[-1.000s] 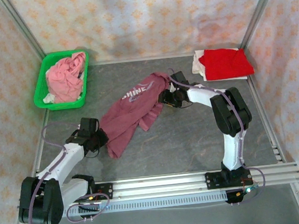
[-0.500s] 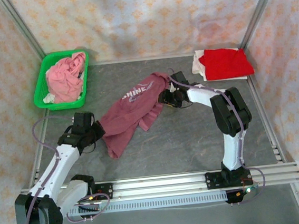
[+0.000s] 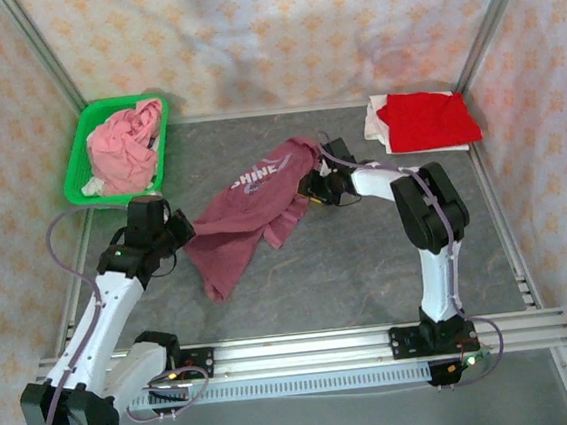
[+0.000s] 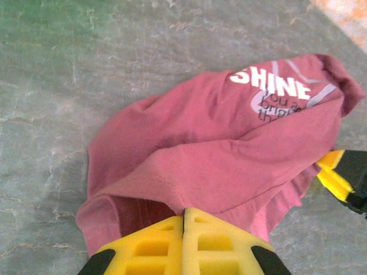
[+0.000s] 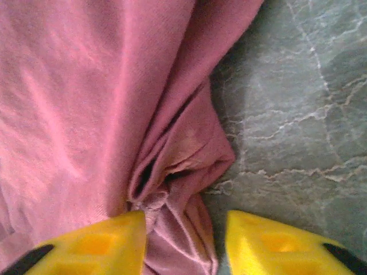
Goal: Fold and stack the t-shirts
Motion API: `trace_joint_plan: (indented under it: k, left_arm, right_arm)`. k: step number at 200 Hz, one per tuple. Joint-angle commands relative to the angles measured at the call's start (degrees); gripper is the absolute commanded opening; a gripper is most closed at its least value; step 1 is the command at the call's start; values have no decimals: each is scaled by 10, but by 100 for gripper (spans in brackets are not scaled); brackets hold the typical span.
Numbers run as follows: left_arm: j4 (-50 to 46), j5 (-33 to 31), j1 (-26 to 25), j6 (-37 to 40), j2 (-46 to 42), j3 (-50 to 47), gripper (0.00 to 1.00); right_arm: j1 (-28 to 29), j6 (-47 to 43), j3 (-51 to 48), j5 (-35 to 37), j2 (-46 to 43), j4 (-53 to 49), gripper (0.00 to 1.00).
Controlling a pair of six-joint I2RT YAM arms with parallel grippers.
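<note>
The maroon t-shirt (image 3: 243,211) with the "SHINE" print lies crumpled at the table's middle. My left gripper (image 3: 183,232) is shut on its left hem, and the cloth (image 4: 218,149) is pinched at the tips of that gripper (image 4: 184,213). At the shirt's right edge my right gripper (image 3: 311,185) stands open, low on the table. A bunched fold of the maroon cloth (image 5: 86,86) lies between the fingers of that gripper (image 5: 183,220), against the left one and apart from the right one. A folded red t-shirt (image 3: 425,118) lies on a white one (image 3: 375,123) at the back right. A pink t-shirt (image 3: 121,143) is heaped in the basket.
The green plastic basket (image 3: 112,200) stands at the back left. Metal frame posts and patterned curtains close in the table on three sides. An aluminium rail (image 3: 307,349) runs along the near edge. Bare grey tabletop (image 3: 349,266) lies in front of the maroon shirt.
My left gripper has moved away from the near edge with the hem, drawing the shirt's lower left part along. The right gripper's jaws have narrowed around the fold.
</note>
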Motion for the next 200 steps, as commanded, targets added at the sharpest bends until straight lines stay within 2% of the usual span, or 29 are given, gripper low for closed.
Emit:
trace_joint_plan:
  k: [1,29,64,116,164,200]
  left_arm:
    - [-10,-14,7,10,-17,28,0]
    - [3,-43,7,18,-28,45,0]
    - [14,-75,8,40,-27,94,0]
    - [3,-131,9,111,-29,185,0]
    - [-13,-187,11,169,-53,258,0]
    - [-20,-190,11,177,-54,294,0]
  right_arm:
    - [5,26,18,-21,23,44,24]
    - [4,22,14,-3,6,48,0]
    - [-4,-8,2,31,-58,22,0]
    - [-29,-57,-55,95,-229,-22,0]
    - [-35,-152,-31,195,-405,-163,0]
    - [-35,-183,-36,266,-540,-217,0]
